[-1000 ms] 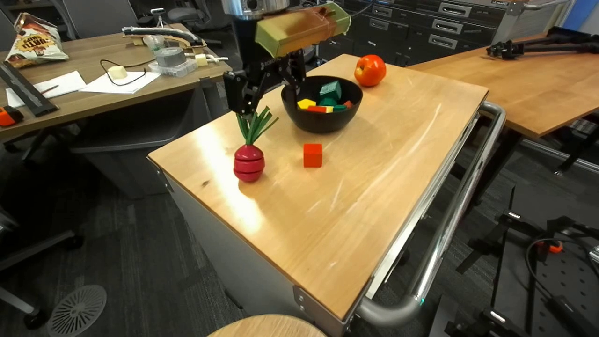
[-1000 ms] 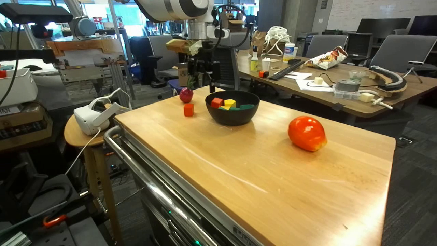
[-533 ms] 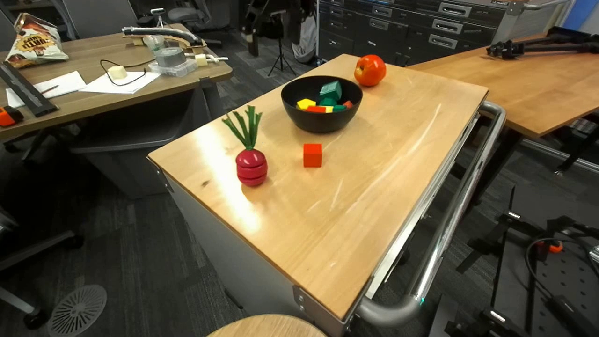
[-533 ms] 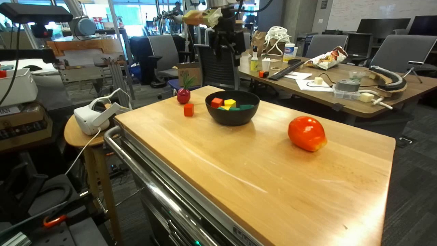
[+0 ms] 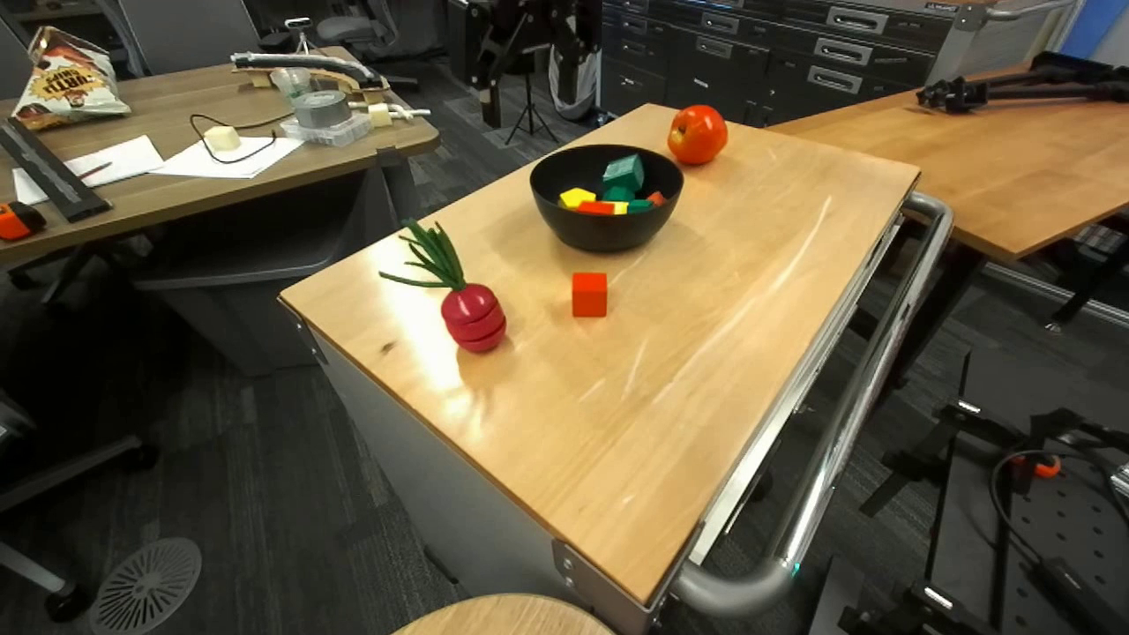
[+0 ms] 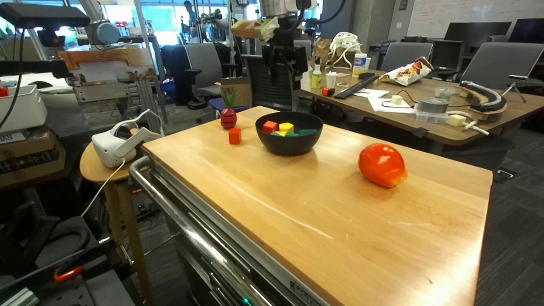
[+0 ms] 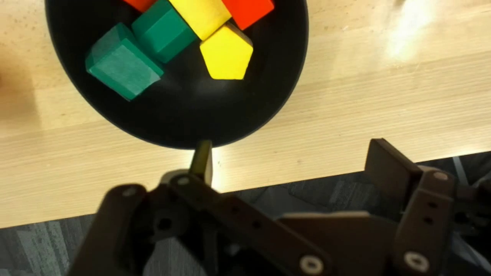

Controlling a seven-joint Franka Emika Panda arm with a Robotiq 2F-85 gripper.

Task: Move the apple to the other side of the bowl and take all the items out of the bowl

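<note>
Gripper (image 7: 290,153) released, its fingers (image 7: 385,168) wide apart; between them the wrist view shows the edge of the table (image 7: 326,147) and the floor (image 7: 337,188). In both exterior views it hangs above and apart from the things on the table. Left to right in both, the radish (image 5: 474,317) comes first, resting on the table; in an exterior view its leaves (image 5: 448,265) lean left. Near it sits the red cube (image 5: 589,295). Next stands the bowl (image 5: 609,231), black and upright. Last, at the right, is the apple (image 6: 382,165), on the table outside the bowl, apart from it. Inside the bowl, left to right in the wrist view, lie a green block (image 7: 124,73), a red block (image 7: 141,4) cut off by the top edge, a second green block (image 7: 163,34), a yellow block (image 7: 199,15), a second yellow block (image 7: 227,57) with its five-sided end up, and a second red block (image 7: 249,11), also cut off.
</note>
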